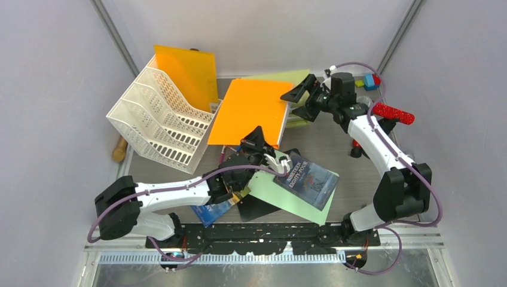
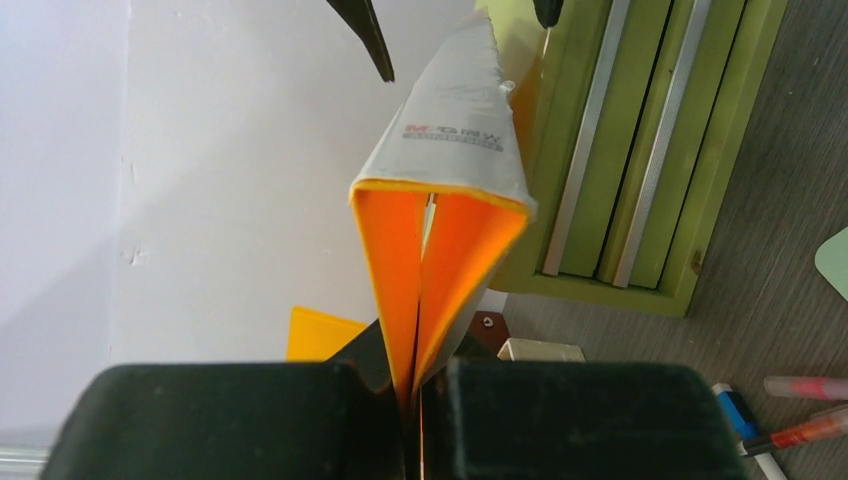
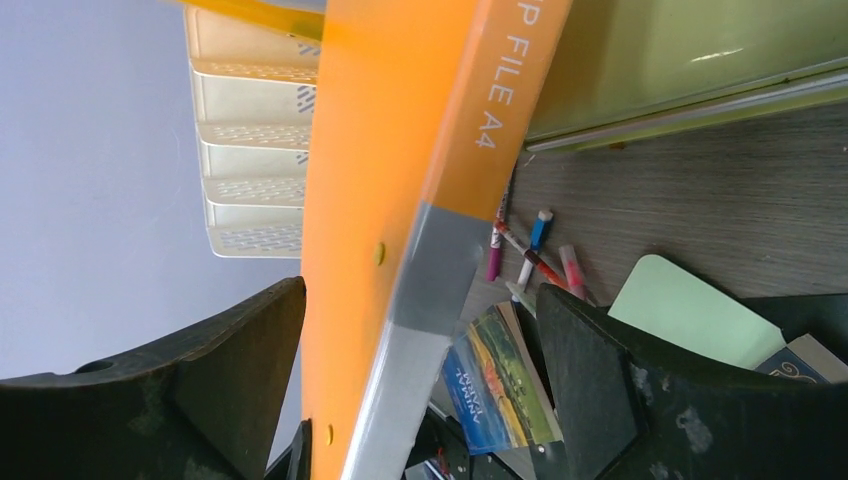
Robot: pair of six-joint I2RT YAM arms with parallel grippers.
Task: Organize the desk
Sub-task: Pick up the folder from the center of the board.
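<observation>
My left fingers are shut tight on the low edge of the orange folder, which is tilted up. My right fingers are spread wide, 1 on each side of the folder's spine. The table lies under both arms, with a book, pens and a white tray on it.

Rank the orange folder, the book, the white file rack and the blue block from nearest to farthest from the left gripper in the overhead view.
1. Orange folder: clamped in the left gripper.
2. Book: just to its right.
3. White file rack: off to the left.
4. Blue block: far right corner.
</observation>
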